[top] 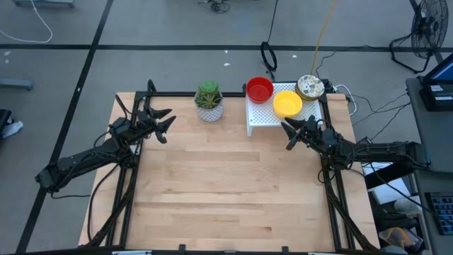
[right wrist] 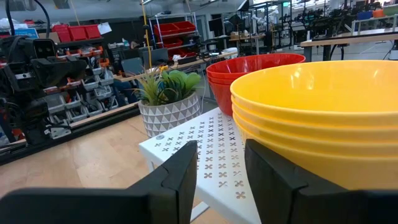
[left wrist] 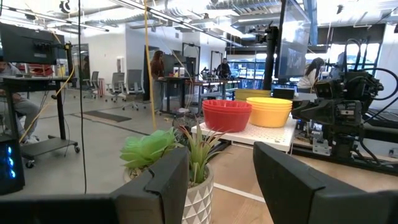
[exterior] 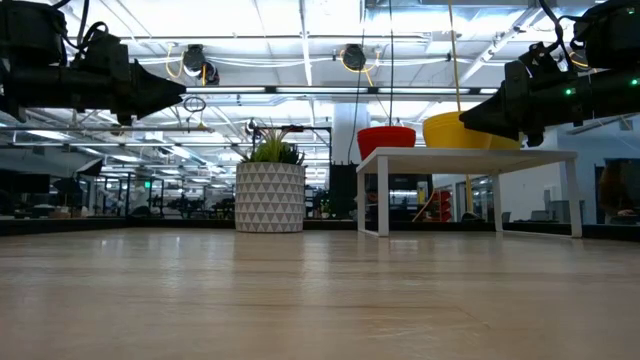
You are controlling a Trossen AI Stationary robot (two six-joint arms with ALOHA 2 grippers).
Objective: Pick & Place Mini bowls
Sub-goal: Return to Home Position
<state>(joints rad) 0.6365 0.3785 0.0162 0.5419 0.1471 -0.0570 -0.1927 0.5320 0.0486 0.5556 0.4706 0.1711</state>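
Red bowls (top: 260, 89), yellow bowls (top: 287, 103), speckled bowls (top: 310, 87) are sitting stacked on the white rack (top: 260, 119); left gripper (top: 168, 126), right gripper (top: 286, 134) are hovering, fingers apart.

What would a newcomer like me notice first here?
A red bowl stack, a yellow bowl stack and a speckled cream bowl stack, all small and round, sit on a white perforated rack near the far right corner of the wooden table. A pale patterned pot with a green plant stands left of it. The left gripper and right gripper hover open at either side.
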